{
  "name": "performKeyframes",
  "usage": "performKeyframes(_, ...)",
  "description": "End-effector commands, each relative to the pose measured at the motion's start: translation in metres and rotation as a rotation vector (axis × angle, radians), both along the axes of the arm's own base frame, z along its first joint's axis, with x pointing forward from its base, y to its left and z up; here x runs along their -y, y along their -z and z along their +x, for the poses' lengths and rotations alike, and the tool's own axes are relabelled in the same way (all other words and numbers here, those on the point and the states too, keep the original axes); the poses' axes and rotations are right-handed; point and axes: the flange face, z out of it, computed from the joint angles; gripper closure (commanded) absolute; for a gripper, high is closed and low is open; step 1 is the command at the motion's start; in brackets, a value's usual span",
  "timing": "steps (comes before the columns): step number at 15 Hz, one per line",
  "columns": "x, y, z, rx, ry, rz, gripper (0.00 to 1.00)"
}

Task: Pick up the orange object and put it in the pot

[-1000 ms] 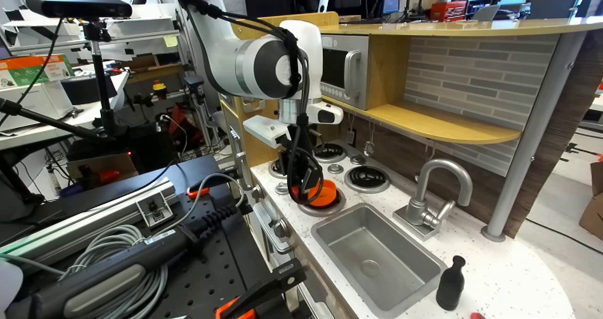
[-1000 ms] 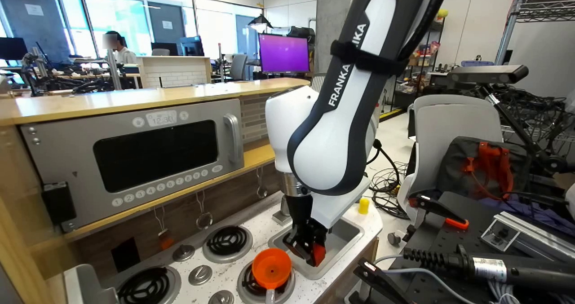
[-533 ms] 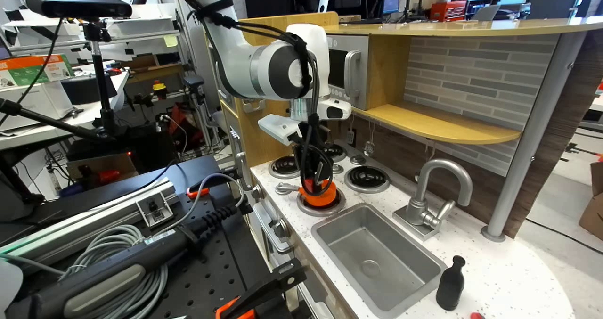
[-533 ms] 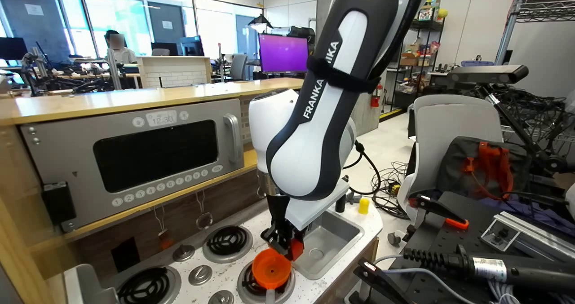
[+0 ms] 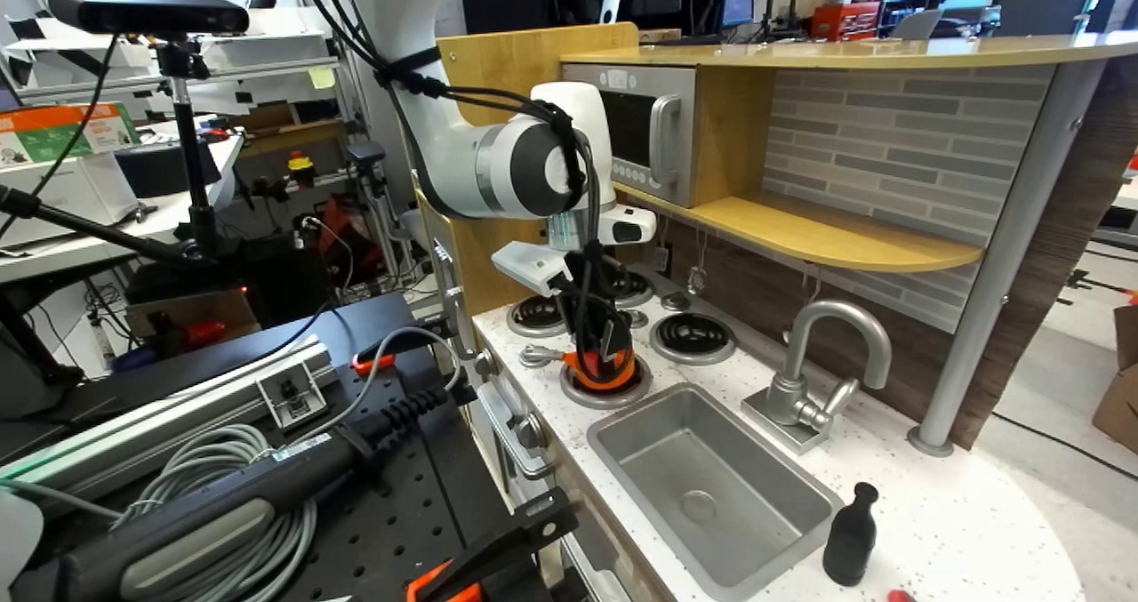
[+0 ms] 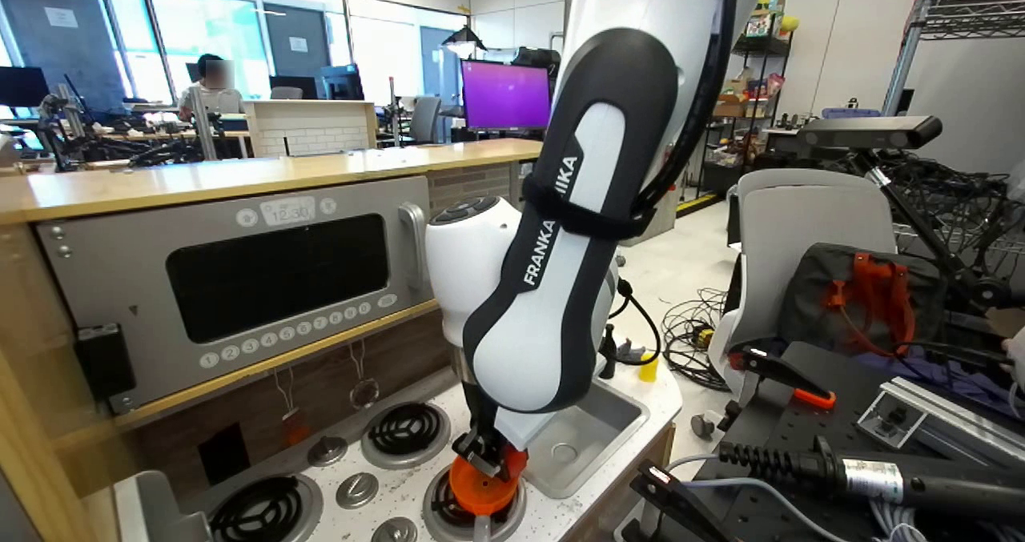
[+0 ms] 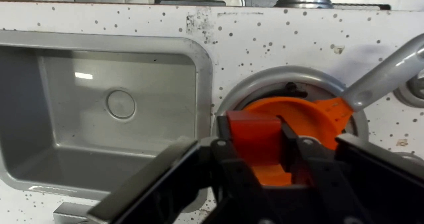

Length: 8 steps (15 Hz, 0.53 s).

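This looks like a robot lab with a play kitchen (image 5: 960, 531) in it. A big robot arm (image 6: 560, 286) hangs over its little stove (image 6: 406, 435). In an exterior view, a person (image 6: 212, 98) is at the upper left, a purple screen (image 6: 506, 94) near the top middle, and tangled wires (image 6: 961, 186) at the upper right.

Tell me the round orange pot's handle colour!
Its straight handle is grey, clearest in the wrist view.
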Motion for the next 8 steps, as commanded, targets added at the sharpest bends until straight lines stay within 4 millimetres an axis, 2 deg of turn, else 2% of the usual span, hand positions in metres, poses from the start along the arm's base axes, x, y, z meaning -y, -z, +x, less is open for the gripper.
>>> performKeyframes(1,-0.009,0.01,0.014,0.043,-0.016,-0.014,0.91)
performKeyframes(8,-0.027,0.007,0.025,0.063,-0.044,0.0,0.91)
